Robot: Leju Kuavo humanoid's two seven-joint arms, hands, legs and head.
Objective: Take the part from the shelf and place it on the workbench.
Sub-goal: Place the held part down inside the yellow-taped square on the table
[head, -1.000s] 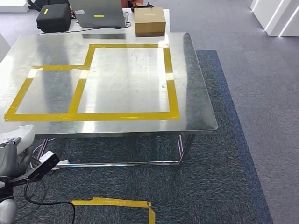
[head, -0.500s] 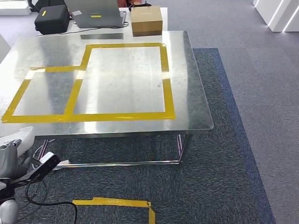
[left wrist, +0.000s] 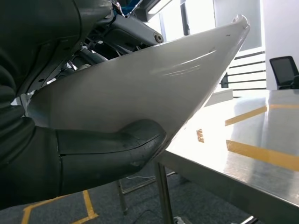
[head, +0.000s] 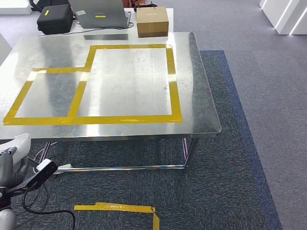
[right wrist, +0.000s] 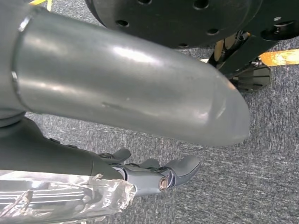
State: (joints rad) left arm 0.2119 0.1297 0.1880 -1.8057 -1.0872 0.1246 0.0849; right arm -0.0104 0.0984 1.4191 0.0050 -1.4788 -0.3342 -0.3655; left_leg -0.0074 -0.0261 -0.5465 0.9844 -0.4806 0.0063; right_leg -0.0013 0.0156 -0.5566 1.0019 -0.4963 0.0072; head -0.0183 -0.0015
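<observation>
My left hand grips the white part from underneath, thumb pressed against its lower face and the darker fingers hidden behind it; in the head view the same part peeks in at the lower left, below and just short of the worktop's near edge; so the part is in hand and not yet over the worktop. The part's long axis runs away from my wrist and tapers to a tip that, in the left wrist view, points up and to the right; the taped rectangles lie forward and to the right of it. My right hand hangs low over the carpet, holding nothing; its fingers lie loosely extended and slightly apart, well away from the part and the worktop; the left arm is plainly the nearer one. I judge the coming move to be a lift and a forward reach, raising the tip above the edge before I carry it in; the risk is clipping that edge with the tip.
</observation>
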